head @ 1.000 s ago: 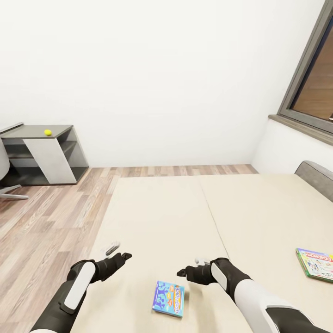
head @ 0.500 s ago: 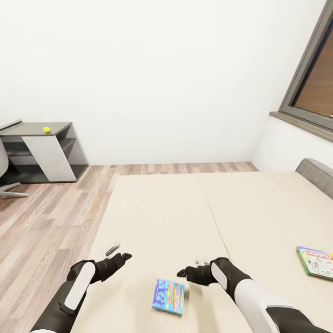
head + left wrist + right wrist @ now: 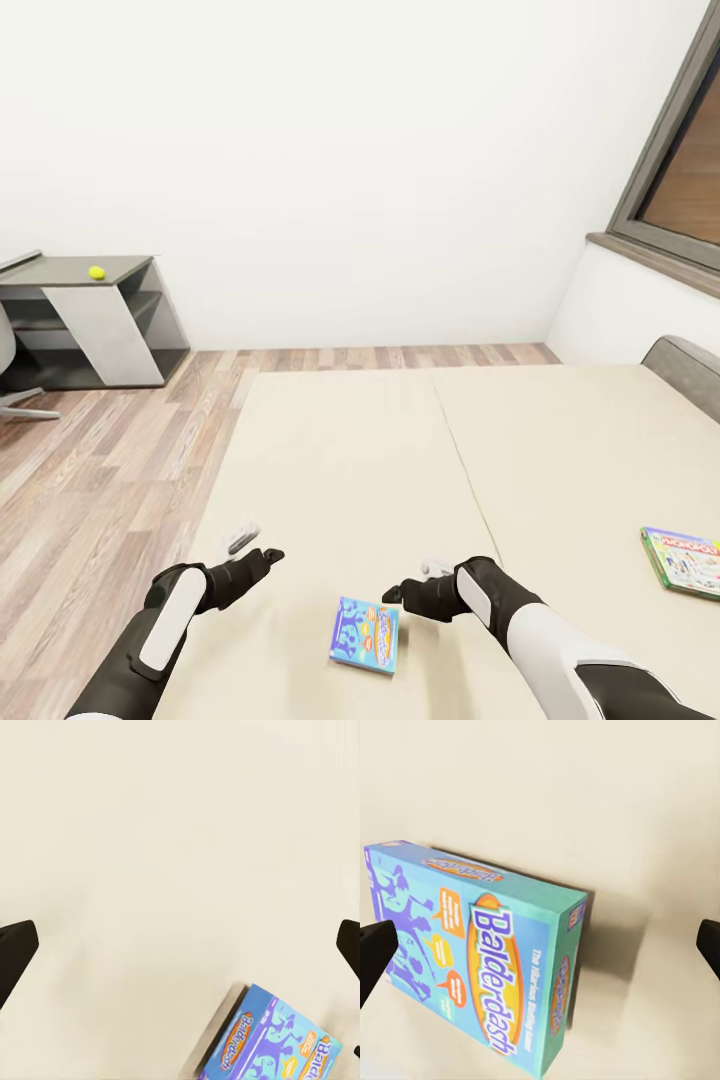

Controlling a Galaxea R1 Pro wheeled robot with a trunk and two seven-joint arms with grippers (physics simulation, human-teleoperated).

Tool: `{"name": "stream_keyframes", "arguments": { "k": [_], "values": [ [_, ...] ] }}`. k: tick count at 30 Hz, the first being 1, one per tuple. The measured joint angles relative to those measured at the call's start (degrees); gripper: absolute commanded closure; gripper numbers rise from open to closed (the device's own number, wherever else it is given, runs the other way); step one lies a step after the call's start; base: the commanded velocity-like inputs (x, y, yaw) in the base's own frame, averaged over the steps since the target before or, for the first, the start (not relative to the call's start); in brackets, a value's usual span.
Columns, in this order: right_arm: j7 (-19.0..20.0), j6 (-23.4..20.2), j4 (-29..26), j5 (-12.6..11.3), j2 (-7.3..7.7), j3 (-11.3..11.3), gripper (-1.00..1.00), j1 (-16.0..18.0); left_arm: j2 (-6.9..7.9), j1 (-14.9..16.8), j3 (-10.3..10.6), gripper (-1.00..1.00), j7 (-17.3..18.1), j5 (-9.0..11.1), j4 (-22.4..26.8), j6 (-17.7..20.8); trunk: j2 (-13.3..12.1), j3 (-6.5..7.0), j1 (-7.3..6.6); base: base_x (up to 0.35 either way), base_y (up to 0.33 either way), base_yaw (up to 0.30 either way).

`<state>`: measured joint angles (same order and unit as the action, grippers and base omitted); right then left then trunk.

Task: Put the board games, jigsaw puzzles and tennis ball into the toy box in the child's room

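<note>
Right now the right tool (image 3: 412, 580) hangs low over the foot end of the bed (image 3: 560, 450), its two dark fingers spread wide with nothing between them. Its wrist camera looks straight down on the blue Balderdash box (image 3: 480, 952), which lies flat on the mattress a little to one side of the gap between the fingertips, so I'd say the arm is lining up for a pick and is not yet centred. From the head view the box (image 3: 366, 635) sits just nearer the robot than that tool, close but not touching.

The left tool (image 3: 256, 545) is likewise spread open and empty, poised over bare mattress; its own camera catches only a corner of the Balderdash box (image 3: 270, 1042) at the edge. It looks parked there as a spare hand, ready to steady the flat box if one tool can't get under it.

Farther out, toward the robot's right, the Monopoly box (image 3: 683, 560) lies flat near the bed's side edge, well apart from both arms, so it reads as the second pick. Across the plank floor (image 3: 90, 470), against the white wall, stands a low dark grey counter (image 3: 85, 320) with a small yellow-green ball (image 3: 96, 272) resting on top, probably the tennis ball. I can't make out the toy box from here.
</note>
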<state>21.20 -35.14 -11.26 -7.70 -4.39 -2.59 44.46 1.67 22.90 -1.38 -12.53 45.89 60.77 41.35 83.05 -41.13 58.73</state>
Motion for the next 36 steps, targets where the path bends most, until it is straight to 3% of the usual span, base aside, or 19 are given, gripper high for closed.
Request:
{"name": "stream_keyframes", "arguments": {
  "k": [36],
  "values": [
    [0.2, -3.7, -0.1, 0.0, 0.02, 0.0, -1.00, 0.0, 0.09, 0.0, 0.0, -1.00, 0.0, -0.2, -0.9, -0.1, 0.0, -1.20, 0.00, 0.000, 0.000, 0.000]
  ]
}}
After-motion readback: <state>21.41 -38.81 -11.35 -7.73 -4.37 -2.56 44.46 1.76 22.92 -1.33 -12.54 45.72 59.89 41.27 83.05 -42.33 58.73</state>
